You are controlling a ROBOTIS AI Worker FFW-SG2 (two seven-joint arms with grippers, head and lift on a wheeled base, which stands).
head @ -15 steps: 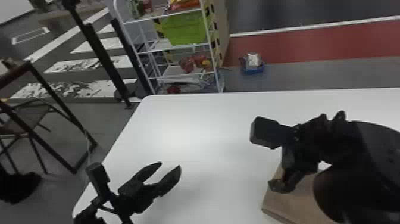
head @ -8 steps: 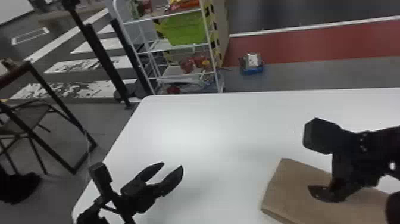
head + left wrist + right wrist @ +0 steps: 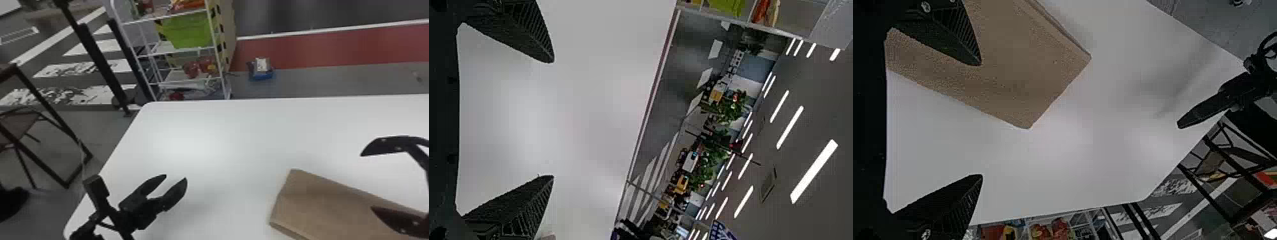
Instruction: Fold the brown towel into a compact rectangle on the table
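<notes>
Brown towel (image 3: 328, 207) is slanting far-left to near-right on tabletop (image 3: 242, 134); right fingers (image 3: 387, 146) are gaping, nearer it than left fingers (image 3: 175, 193), also parted.

A white wire shelf rack (image 3: 227, 85) holding a bright green bin (image 3: 188, 30) stands on the grey floor (image 3: 319, 81), beside a dark red floor band (image 3: 319, 49). Long white ceiling lights (image 3: 814, 171) glow overhead.

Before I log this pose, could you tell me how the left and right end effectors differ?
The right end effector has one finger over the brown towel; the left end effector is left of it, over the white table. The left one points forward and rightward; the right one points leftward. Both are black, open and empty.
</notes>
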